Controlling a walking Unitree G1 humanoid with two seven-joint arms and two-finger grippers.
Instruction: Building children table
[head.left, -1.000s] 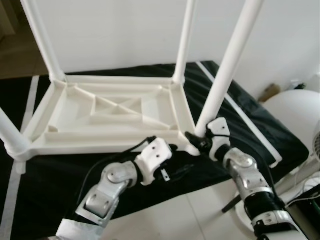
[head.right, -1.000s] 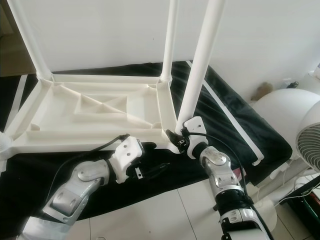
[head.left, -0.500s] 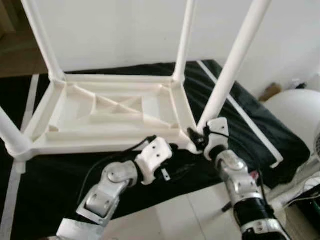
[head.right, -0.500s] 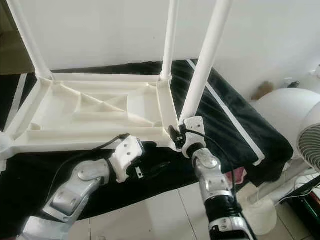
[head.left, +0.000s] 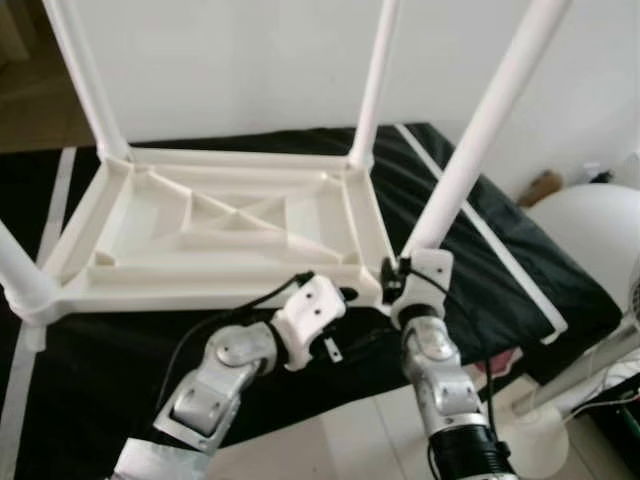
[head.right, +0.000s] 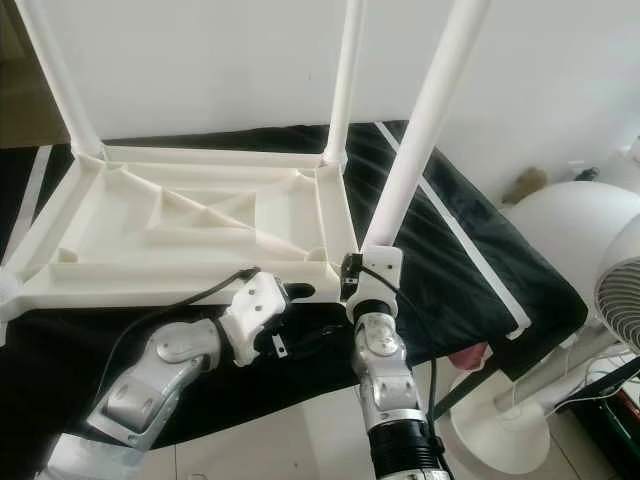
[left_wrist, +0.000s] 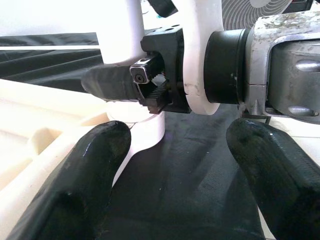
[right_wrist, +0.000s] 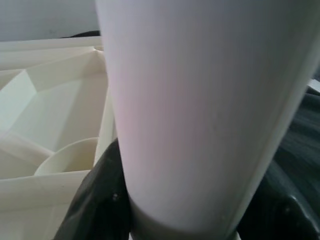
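Note:
A white plastic children's table (head.left: 220, 225) lies upside down on a black cloth (head.left: 500, 270), its legs pointing up. The near-right leg (head.left: 480, 130) stands tilted at the table's near-right corner. My right gripper (head.left: 396, 276) is shut on that leg at its base. In the right wrist view the leg (right_wrist: 200, 110) is very close, with a black finger (right_wrist: 95, 200) on either side of it. My left gripper (head.left: 358, 318) is open just in front of the same corner, low over the cloth. Its wrist view shows the fingers (left_wrist: 75, 185) spread, the right gripper (left_wrist: 150, 82) beyond them.
A white fan (head.right: 620, 290) on a round base (head.right: 500, 430) stands to the right on the tile floor. A white wall rises behind the table. White stripes run along the cloth's edges.
My right forearm has swung left and now stands almost straight below the leg's base, the gripper still on it. The leg leans a little more to the right. The left arm has not moved.

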